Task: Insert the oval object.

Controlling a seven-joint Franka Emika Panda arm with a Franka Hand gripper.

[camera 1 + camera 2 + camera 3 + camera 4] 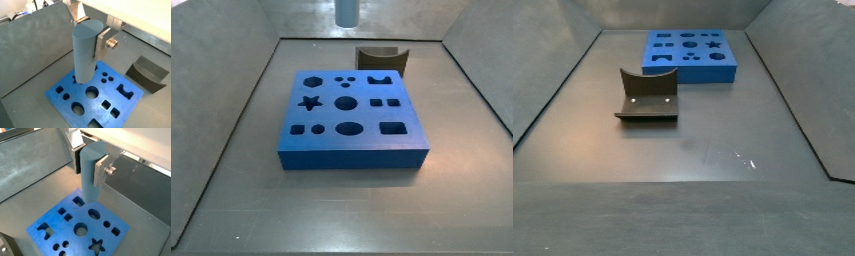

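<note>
Oval object (85, 50) clamped in pincer (93, 42), above blue block (93, 95)

Pincer (92, 40) pointing straight down, raised high; silver fingers (101, 170) clamped on upper part of upright oval object (85, 52).

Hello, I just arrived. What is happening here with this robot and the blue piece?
The arm's pincer is shut on the oval object, a pale grey-blue peg, and holds it upright in the air above the blue block with the shaped holes. In a side view only the peg's lower end shows, well above the block, so it is not yet in any hole. The oval hole is empty. A dark brown curved piece lies apart on the floor, untouched.
</note>
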